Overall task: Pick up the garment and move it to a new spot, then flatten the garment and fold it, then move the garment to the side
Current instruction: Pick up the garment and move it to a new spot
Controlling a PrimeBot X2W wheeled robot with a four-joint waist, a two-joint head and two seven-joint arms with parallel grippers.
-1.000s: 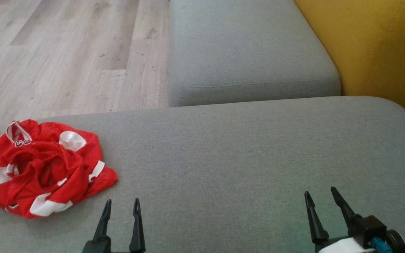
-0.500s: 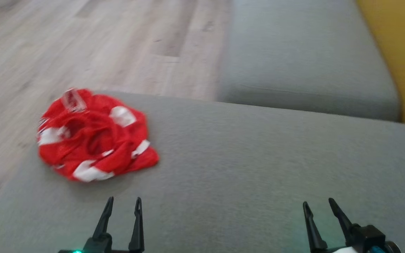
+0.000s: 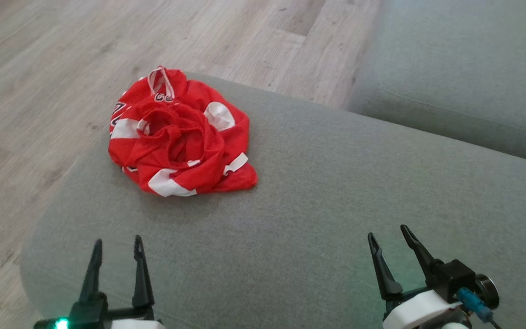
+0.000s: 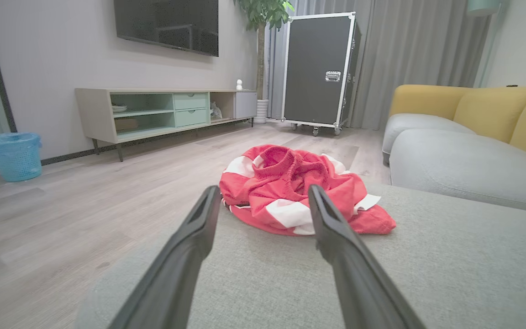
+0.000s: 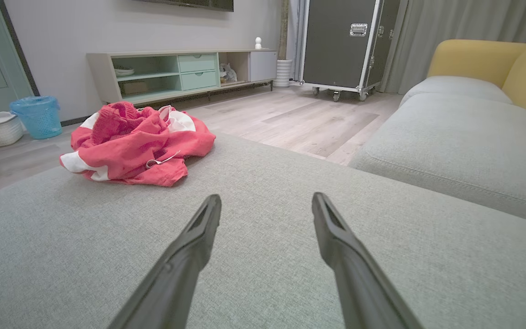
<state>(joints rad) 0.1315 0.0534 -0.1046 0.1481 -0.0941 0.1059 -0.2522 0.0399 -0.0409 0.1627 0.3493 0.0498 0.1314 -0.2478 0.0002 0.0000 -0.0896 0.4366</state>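
Red-and-white garment (image 3: 181, 137) crumpled on grey sofa (image 3: 336, 214), lettering unreadable, left claw (image 3: 118, 241) and right claw (image 3: 387, 231) apart

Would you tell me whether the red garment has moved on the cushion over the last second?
No. The garment keeps its place at the far left corner of the grey cushion; the head camera turned instead.

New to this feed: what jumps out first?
A crumpled red and white garment sits near the far left corner of the grey cushion, beside the wood floor. The left hand and right hand hover open at the near edge, both short of it.
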